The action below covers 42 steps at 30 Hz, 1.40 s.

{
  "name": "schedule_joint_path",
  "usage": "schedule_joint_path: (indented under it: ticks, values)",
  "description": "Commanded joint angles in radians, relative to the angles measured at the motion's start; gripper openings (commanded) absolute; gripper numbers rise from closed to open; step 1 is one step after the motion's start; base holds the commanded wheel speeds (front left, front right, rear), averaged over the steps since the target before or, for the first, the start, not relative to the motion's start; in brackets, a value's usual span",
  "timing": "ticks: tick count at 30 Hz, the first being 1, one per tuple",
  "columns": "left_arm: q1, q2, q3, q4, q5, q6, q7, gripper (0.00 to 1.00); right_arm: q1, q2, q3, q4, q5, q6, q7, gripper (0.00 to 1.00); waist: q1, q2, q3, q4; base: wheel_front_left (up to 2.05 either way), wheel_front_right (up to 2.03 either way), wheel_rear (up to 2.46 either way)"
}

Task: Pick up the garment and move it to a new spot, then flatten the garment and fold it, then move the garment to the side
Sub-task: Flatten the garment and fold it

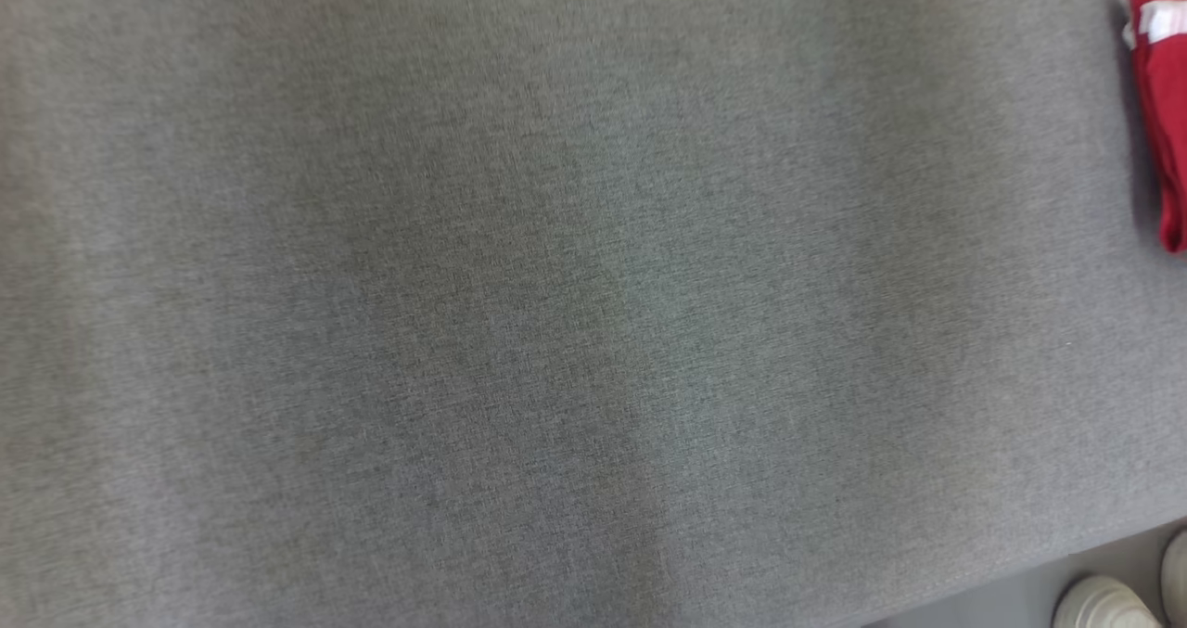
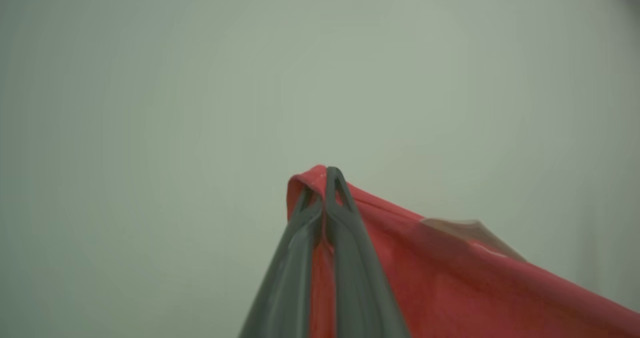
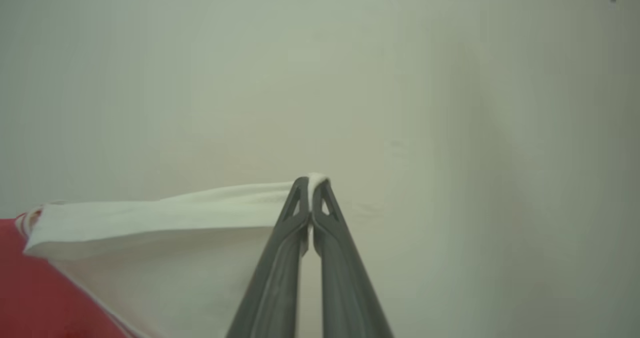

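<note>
The garment is red with a white part. In the left wrist view my left gripper (image 2: 327,172) is shut on a red fold of the garment (image 2: 450,278), which drapes down to the right of the fingers. In the right wrist view my right gripper (image 3: 311,182) is shut on the garment's white edge (image 3: 165,218), which stretches away to the left, with red cloth at the lower left corner. Behind both grippers is a plain pale background. In the head view red cloth with a white patch (image 1: 1164,118) shows at the right edge over the grey surface.
A grey fabric-covered table (image 1: 519,313) spans the head view. Its near edge runs across the lower right corner, where a person's white shoes (image 1: 1104,605) stand on the floor.
</note>
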Motion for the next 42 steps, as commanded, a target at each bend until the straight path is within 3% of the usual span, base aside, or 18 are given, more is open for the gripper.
schedule_joint_path:
  ticks: [1, 5, 11, 18, 24, 30, 42]
  values:
    - [-0.027, -0.004, 0.018, -0.010, 0.008, -0.011, -0.015, 0.00, -0.020, -0.002, -0.026, -0.016, -0.034, 0.000, -0.014, 0.00, -0.0003, -0.0002, 0.043, -0.006, 0.00, 0.00, 0.00]
    - [-0.021, -0.022, 0.038, -0.020, 0.026, -0.049, -0.028, 0.00, 0.004, -0.007, -0.053, -0.069, -0.145, -0.001, -0.021, 0.00, -0.0003, -0.0002, 0.085, -0.002, 0.00, 0.00, 0.00]
    - [0.116, -0.034, 0.072, 0.000, 0.082, -0.082, -0.031, 0.00, 0.152, 0.002, -0.066, -0.097, -0.266, -0.001, -0.021, 0.00, -0.0003, -0.0002, 0.134, 0.001, 0.00, 0.00, 0.00]
    - [0.319, -0.067, 0.084, -0.026, 0.063, -0.105, -0.031, 0.00, 0.320, -0.003, -0.025, -0.061, -0.246, -0.001, -0.021, 0.00, -0.0003, -0.0002, 0.121, 0.020, 0.00, 0.00, 0.00]
    - [0.488, -0.078, 0.050, -0.076, -0.020, -0.105, 0.007, 0.00, 0.450, -0.042, -0.008, -0.082, -0.140, -0.001, 0.111, 0.00, -0.0003, -0.0002, 0.067, 0.053, 0.00, 0.00, 0.00]
    - [0.700, -0.088, 0.017, -0.146, -0.096, -0.106, 0.099, 0.00, 0.632, -0.059, -0.037, -0.201, -0.053, -0.001, 0.300, 0.00, -0.0003, -0.0002, -0.014, 0.079, 0.00, 0.00, 0.00]
    - [1.117, -0.169, -0.018, -0.257, -0.186, -0.104, 0.159, 0.00, 1.010, 0.005, -0.142, -0.380, -0.011, -0.001, 0.581, 0.00, -0.0003, -0.0002, -0.175, 0.116, 0.00, 0.00, 0.00]
